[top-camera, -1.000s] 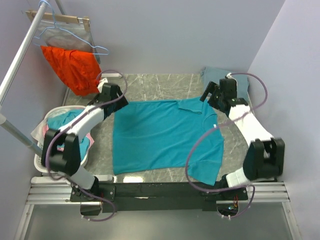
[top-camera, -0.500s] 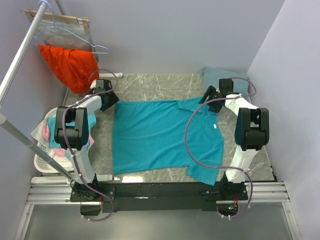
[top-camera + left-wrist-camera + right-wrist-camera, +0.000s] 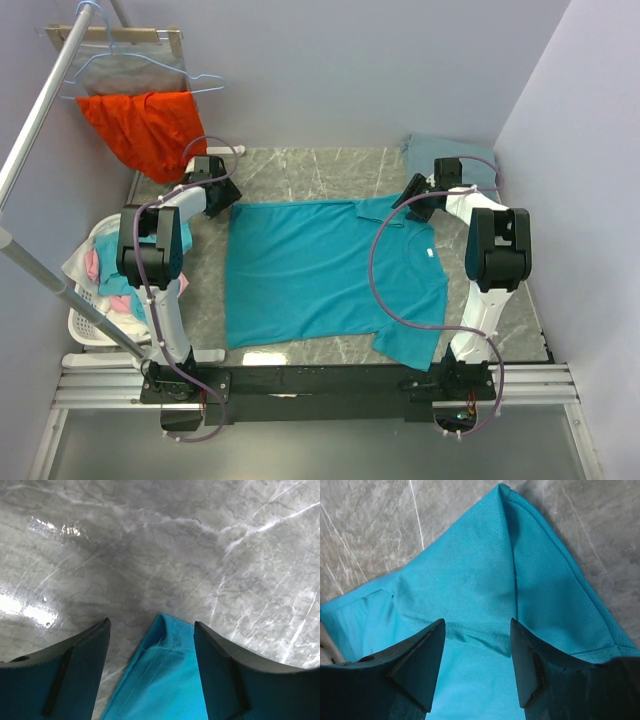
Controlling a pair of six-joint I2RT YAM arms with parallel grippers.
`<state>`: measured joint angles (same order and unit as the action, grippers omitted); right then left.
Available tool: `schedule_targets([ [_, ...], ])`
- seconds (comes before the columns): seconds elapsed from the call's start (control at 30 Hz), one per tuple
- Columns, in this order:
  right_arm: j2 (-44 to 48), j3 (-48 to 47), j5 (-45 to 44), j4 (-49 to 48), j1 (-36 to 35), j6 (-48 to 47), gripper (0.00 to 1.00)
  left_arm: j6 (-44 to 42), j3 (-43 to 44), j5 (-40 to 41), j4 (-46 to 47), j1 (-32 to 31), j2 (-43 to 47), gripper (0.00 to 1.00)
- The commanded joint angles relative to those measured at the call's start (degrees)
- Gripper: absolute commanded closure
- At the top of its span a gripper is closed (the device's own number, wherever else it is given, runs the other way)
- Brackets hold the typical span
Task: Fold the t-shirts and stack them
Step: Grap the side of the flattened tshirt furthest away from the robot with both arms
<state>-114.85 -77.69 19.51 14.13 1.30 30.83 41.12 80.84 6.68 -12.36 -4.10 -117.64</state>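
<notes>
The bright teal t-shirt (image 3: 320, 275) lies spread flat on the marble table, its small white label (image 3: 430, 252) near the right side. My left gripper (image 3: 222, 197) is open at the shirt's far left corner. In the left wrist view the gripper (image 3: 151, 624) straddles that hemmed corner (image 3: 167, 675), with the jaws apart. My right gripper (image 3: 408, 196) is open over the shirt's far right part. In the right wrist view the gripper (image 3: 477, 622) stands with its jaws apart above a folded peak of teal cloth (image 3: 485, 565). The slate grey-blue t-shirt (image 3: 455, 155) lies at the back right corner.
An orange-red garment (image 3: 140, 125) hangs from a hanger on the rail at the back left. A white basket (image 3: 85, 320) with mixed clothes stands at the left table edge. Walls close in the back and right sides.
Both arms have swung from a bent-out pose to lie straight along the table sides, grippers staying at the shirt's far corners. The orange garment has shifted on its hanger. The teal shirt has not moved.
</notes>
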Motion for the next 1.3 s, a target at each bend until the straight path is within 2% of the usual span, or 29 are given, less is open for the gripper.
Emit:
schedule_targets([
  [0.0,-1.4,-2.8,1.6,-0.2,0.1,-0.2,0.43,-0.5,1.5,-1.6,1.0,0.1,-0.9,0.27],
  [0.07,-2.0,-3.3,1.2,0.5,0.1,-0.2,0.46,-0.6,1.7,-1.6,0.9,0.1,-1.0,0.27],
  [0.33,-0.1,-2.1,-2.1,2.7,-0.3,-0.9,0.40,-0.8,1.4,-1.7,1.0,0.1,-0.1,0.27],
  [0.53,-0.5,-1.4,-3.0,3.6,-0.9,-1.4,0.40,-0.7,1.6,-3.1,1.5,0.1,-0.1,0.28],
  [0.97,-3.1,-3.4,0.2,4.0,-2.9,-1.6,0.50,-0.2,1.2,-5.9,2.7,0.1,0.8,0.30],
  [1.27,-0.8,-1.6,-2.3,3.6,-3.1,-2.0,0.50,-0.4,0.8,-6.2,2.7,0.1,0.7,0.31],
])
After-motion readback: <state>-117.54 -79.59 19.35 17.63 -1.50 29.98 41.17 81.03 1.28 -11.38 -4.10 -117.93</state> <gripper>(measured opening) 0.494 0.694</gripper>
